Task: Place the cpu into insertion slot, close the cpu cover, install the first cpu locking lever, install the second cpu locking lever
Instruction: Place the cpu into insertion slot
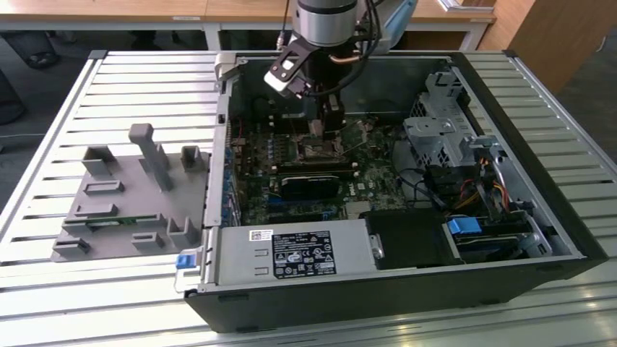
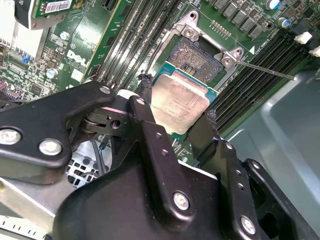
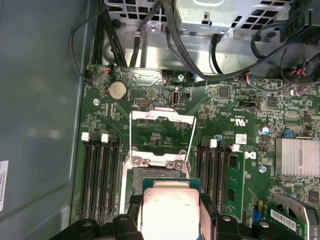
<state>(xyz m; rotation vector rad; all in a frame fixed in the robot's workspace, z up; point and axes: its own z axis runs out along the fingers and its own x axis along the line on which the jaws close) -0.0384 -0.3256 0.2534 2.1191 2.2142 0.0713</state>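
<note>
Cpu: gripped by opposite edges in the claw, metal top up, not seated.

Exterior view: gripper [image 1: 331, 124] lowered inside open computer case [image 1: 386, 307], fingers pointing down at the green board [image 1: 371, 177]. Insertion slot [image 1: 323, 150] right beneath the fingertips, toward the board edge nearest the arm's side of the case. Black block [image 1: 311, 186] just beside slot on the board. Case on slatted table [image 1: 87, 79], toward the exterior view's right edge; grey fixture [image 1: 121, 206] on the table at the exterior view's left, just beside the case wall. Cpu itself too small to make out from this camera.

Second wrist view: cpu [image 2: 182, 95] clamped between two black fingers [image 2: 145, 117], one on each side; gripper [image 2: 176, 107] closed on it. Chip held above board, overlapping one edge of insertion slot [image 2: 197, 55], contact field bare. Thin locking lever [image 2: 265, 70] reaching out from a slot corner across memory slots [image 2: 250, 80].

First wrist view: cpu [image 3: 170, 205] level between fingers [image 3: 207, 217], gripper [image 3: 170, 222] shut around it. Insertion slot [image 3: 157, 175] partly covered by chip's edge. Cpu cover [image 3: 162, 116] swung open, laid back on the coin battery [image 3: 117, 91] side of the slot. Memory slots [image 3: 102, 180] flanking both sides of the slot.
</note>
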